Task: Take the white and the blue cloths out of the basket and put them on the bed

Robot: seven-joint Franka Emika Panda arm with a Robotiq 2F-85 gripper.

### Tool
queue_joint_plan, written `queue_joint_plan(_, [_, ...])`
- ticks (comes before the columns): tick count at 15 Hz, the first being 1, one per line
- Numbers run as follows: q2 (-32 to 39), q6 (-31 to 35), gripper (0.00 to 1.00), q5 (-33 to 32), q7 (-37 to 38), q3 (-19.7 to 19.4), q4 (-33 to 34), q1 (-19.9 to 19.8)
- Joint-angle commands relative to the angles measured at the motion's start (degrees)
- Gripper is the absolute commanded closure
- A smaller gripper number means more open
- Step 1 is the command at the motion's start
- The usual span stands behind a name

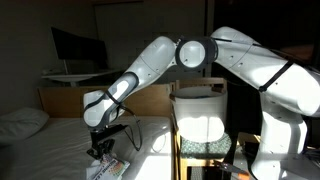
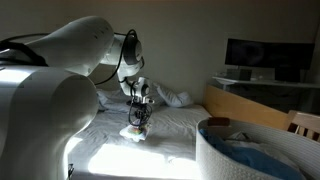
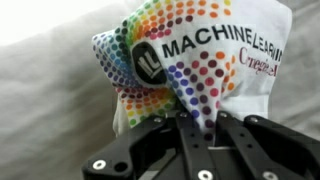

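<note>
The white cloth has coloured dots and a "MACHINE LEARNING" print. It fills the wrist view and hangs bunched from my gripper, whose fingers are shut on a fold of it. In both exterior views the gripper is low over the bed, with the cloth touching the sheet. The white basket stands beside the bed. The blue cloth lies inside it.
A pillow lies at the head of the bed. A wooden bed frame runs behind it. A desk with a dark monitor stands beyond. A wooden chair holds the basket.
</note>
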Motion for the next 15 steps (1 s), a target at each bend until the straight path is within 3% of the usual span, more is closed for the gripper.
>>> queue_joint_plan(1, [0.73,-0.84,0.83,-0.58,0.43,0.55,1.38,-0.36])
queue_joint_plan(3, [0.92,-1.27,0.83,-0.59,0.47,0.56,2.25,-0.35])
queue_joint_plan(4, [0.93,-1.31,0.91,-0.59,0.47,0.56,2.39,-0.35])
queue_joint_plan(15, [9.4,-4.51,0.9,-2.38,1.06,-1.78,1.33,0.28])
